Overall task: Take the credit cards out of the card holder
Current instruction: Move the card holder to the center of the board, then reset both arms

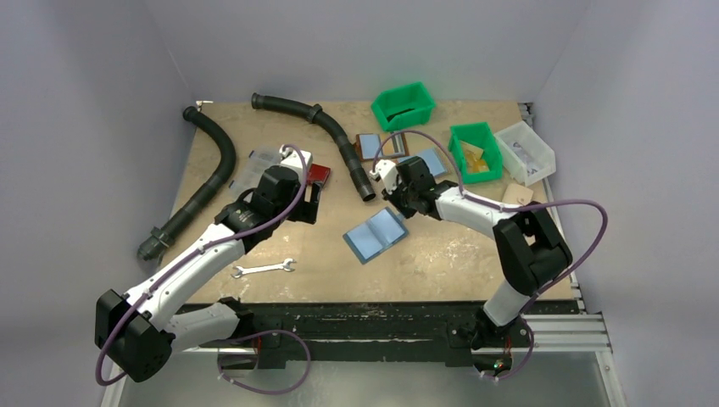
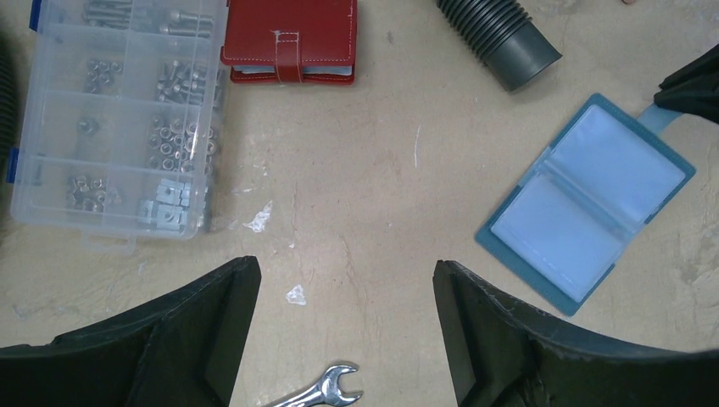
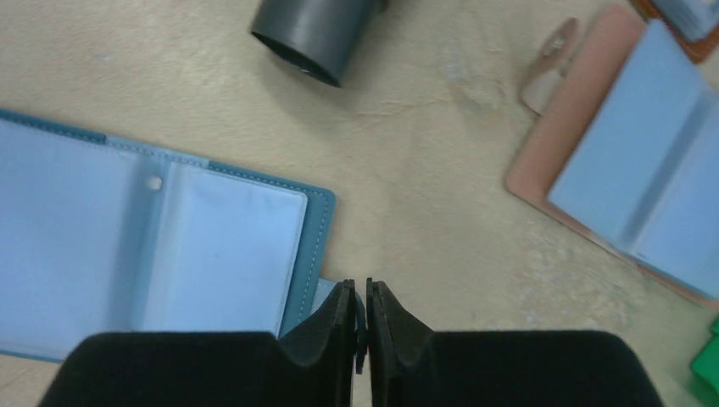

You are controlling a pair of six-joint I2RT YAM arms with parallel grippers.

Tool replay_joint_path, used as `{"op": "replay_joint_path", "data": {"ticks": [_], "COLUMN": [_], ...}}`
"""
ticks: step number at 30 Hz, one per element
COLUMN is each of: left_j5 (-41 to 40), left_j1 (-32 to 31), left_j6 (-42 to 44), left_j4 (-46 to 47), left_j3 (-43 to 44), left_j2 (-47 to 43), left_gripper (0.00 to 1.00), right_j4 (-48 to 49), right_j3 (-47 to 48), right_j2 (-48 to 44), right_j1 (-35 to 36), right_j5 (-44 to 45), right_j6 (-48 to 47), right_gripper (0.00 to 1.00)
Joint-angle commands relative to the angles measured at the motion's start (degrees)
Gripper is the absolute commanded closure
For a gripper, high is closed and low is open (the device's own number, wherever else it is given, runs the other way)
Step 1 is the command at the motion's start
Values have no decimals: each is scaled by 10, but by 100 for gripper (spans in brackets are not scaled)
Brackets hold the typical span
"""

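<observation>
Two robot arms rise from their bases at the near edge of a wooden table [image 1: 449,263], seen from above. At far left, a black ribbed hose [image 1: 208,182] curves along the table's nine o'clock side. A clear parts box [image 2: 119,110] of nuts and bolts lies at eleven o'clock of the left gripper [image 2: 343,270], and a shut red wallet [image 2: 292,38] at its twelve. The gripper hovers over bare wood, fingers spread wide with nothing between them. In the overhead view a small wrench [image 1: 264,269] lies at its seven o'clock.

At the table's middle the card holder [image 1: 376,235] lies unfolded and flat, light-blue pockets facing up inside a dark-blue border. A second hose [image 1: 335,140] ends with its open mouth at the holder's twelve o'clock.

The right gripper [image 3: 361,292] sits at the holder's one o'clock corner. Its jaws are drawn all but together, only a sliver between them, and the tips are right at the holder's snap tab. Whether the tab is pinched cannot be told.

Further back, a brown-backed holder [image 1: 370,146] and a second brown-backed holder [image 1: 430,161] lie open, blue linings up. A green bin [image 1: 405,121] stands at the far edge. A second green bin [image 1: 462,134] and a clear bin [image 1: 515,130] stand near the table's two o'clock corner.
</observation>
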Motion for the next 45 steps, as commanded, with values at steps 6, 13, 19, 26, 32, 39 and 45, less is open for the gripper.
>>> {"op": "replay_joint_path", "data": {"ticks": [6,13,19,26,32,39,45], "left_j5": [-4,7,7,7,51,134,200], "left_j1": [4,4,4,4,4,5,4], "left_j6": [4,1,-2,-11,-51,-112,-163], "left_j4": [11,18,23,25,60,84,95], "left_j3": [7,6,3,4,5,43,57], "left_j2": [-18,-32,-45,-56,-82,-104,-130], "left_gripper": [20,17,14,3,0,0,0], "right_j4": [0,-41,-55,-46,-41,-25,-62], "right_j3": [24,24,21,10,19,31,74], "right_j2": [-65,-144,-209,-257,-289,-347,-362], "right_j1": [-86,-172,-245,-307,-354,-387,-388], "right_j5": [-11,-158,-285,-373,-407,-374,-387], "right_j6": [2,-36,-41,-26,6,79,106], "right_gripper": [55,33,24,9,1,1,1]}}
